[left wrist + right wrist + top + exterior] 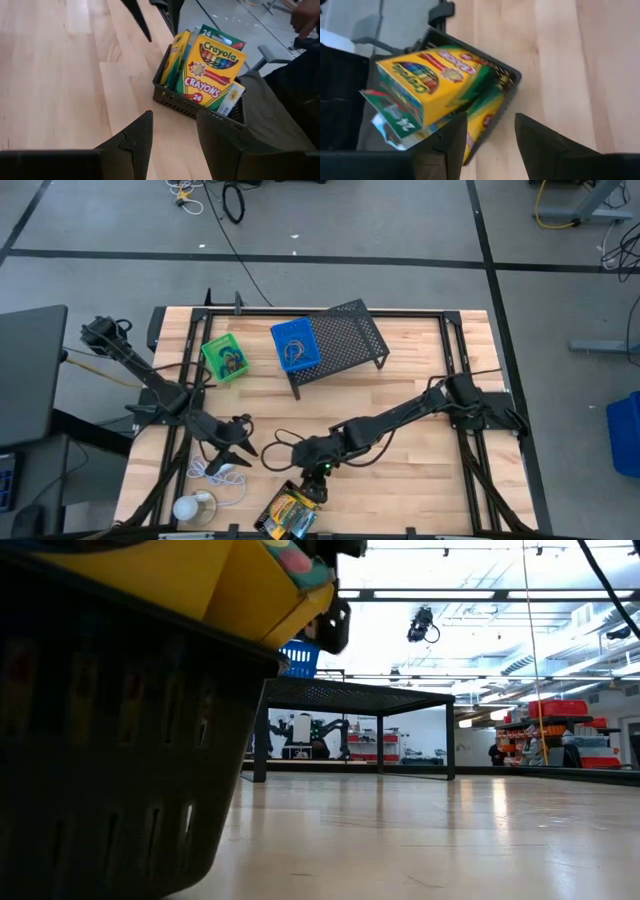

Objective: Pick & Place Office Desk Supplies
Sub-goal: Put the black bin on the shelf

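A black tray [272, 525] sits at the table's near edge and holds several yellow-green crayon boxes [212, 70]. The top box [427, 82] lies tilted across the others. My right gripper [315, 483] is open just above the tray's far side; in the right wrist view it [490, 145] stands over the tray's rim [512, 75] without plain contact. My left gripper [240, 448] is open, to the tray's left, and points at the tray [172, 102]. A green tray [225, 358] rests on the table. A blue tray [295, 345] sits on a black mesh shelf [350, 335].
A white coiled cable [215, 475] and a white ball-like object [190, 505] lie near the left gripper at the near left corner. The mesh shelf [350, 690] stands at the far middle. Bare wood shows to the right of the tray [420, 480].
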You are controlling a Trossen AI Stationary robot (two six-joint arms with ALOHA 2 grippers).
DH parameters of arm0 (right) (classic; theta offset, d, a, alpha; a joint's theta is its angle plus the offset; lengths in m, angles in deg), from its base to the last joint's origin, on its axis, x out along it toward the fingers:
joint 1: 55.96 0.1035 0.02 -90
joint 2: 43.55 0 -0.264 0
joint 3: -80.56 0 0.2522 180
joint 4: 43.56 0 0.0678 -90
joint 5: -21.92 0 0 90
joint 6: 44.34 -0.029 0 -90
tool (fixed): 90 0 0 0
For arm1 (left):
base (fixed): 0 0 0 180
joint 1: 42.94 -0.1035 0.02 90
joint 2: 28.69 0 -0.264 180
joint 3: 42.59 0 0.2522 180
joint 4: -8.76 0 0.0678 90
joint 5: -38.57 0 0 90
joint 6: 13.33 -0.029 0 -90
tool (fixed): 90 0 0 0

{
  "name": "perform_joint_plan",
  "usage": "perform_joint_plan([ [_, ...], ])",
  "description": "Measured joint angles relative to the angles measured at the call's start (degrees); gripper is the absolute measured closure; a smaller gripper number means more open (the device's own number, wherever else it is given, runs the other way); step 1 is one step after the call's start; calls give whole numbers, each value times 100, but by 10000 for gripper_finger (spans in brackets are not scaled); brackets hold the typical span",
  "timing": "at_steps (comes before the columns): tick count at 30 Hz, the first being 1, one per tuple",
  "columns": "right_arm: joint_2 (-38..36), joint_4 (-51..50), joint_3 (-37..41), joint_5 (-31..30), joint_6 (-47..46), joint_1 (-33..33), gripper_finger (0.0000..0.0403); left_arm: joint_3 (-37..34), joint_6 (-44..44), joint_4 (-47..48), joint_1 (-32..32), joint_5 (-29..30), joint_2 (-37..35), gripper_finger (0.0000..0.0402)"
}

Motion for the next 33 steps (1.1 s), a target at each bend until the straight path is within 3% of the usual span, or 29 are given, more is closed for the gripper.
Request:
perform_joint_plan([
  [33,514,366,2,57,-100,100,229,0,-193,-95,-11,135,0,240],
])
